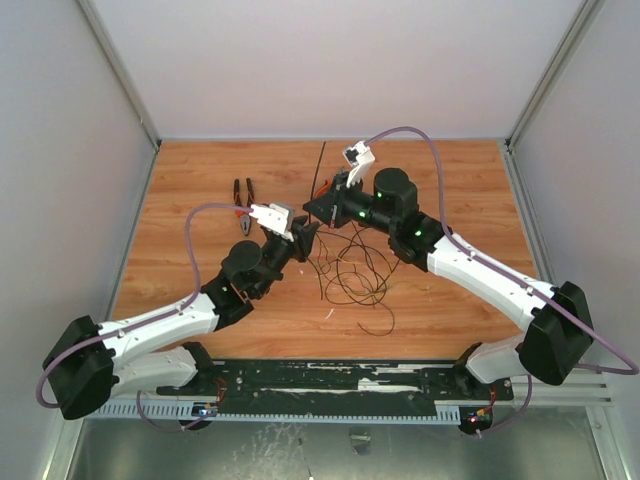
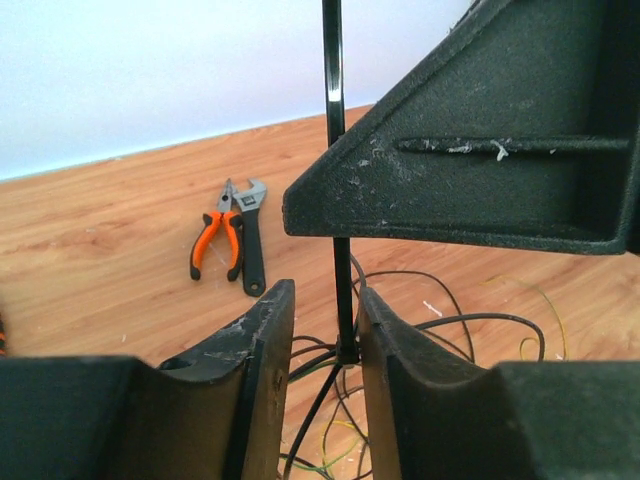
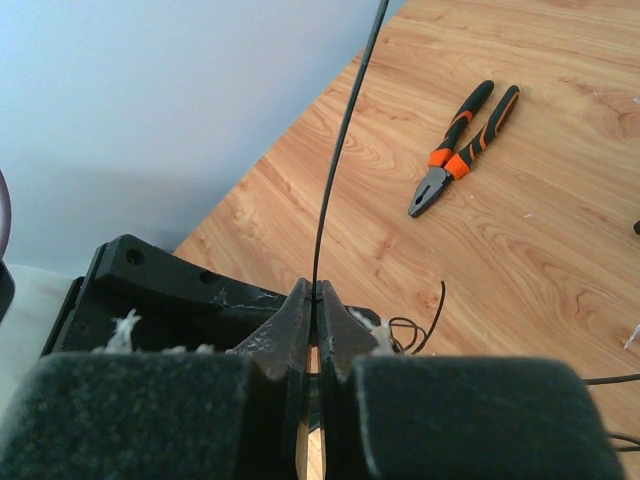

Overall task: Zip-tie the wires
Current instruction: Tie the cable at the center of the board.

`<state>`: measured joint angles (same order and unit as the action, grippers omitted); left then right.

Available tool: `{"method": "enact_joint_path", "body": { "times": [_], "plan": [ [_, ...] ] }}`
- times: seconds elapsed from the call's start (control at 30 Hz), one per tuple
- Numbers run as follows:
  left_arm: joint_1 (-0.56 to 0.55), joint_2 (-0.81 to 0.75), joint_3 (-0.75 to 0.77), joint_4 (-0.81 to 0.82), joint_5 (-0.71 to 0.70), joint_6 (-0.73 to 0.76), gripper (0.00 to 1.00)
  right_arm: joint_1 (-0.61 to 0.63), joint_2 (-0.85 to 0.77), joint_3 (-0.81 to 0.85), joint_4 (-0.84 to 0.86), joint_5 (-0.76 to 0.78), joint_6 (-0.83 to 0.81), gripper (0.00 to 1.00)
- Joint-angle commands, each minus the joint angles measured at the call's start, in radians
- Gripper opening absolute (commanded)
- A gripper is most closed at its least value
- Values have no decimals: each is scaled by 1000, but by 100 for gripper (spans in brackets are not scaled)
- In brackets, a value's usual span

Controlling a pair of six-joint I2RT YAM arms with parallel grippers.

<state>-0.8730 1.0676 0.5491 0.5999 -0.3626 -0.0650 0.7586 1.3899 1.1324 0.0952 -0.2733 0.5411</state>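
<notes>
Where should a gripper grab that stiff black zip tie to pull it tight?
Probably on the straight tail of the zip tie, just beyond where it meets the wires, fingers closing from either side across the strip. The right gripper pinches it that way; there the tail is straight and clear of the tangle.

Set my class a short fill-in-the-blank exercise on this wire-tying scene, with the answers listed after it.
1. The right gripper has its jaws shut on the ___.
2. The left gripper has its jaws ___, one on each side of that strip.
3. The pliers have black and ___ handles.
4. Beside the pliers lies an adjustable ___.
Answers: zip tie; open; orange; wrench.
</notes>
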Motion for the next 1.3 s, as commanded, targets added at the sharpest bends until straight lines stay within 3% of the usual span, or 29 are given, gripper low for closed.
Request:
{"method": "enact_joint_path", "body": {
  "times": [0.0, 0.5, 1.03, 1.27],
  "plan": [
    [6, -36, 29, 46, 12, 0, 39, 9, 7, -8, 13, 30, -14, 0],
    [40, -139, -33, -17, 64, -35, 38, 7, 35, 30, -16, 15, -23, 0],
    [48, -35, -33, 17, 132, -75, 37, 8, 18, 28, -12, 19, -18, 0],
    [47, -17, -38, 25, 115, -71, 29, 8, 14, 29, -15, 23, -22, 0]
  ]
}}
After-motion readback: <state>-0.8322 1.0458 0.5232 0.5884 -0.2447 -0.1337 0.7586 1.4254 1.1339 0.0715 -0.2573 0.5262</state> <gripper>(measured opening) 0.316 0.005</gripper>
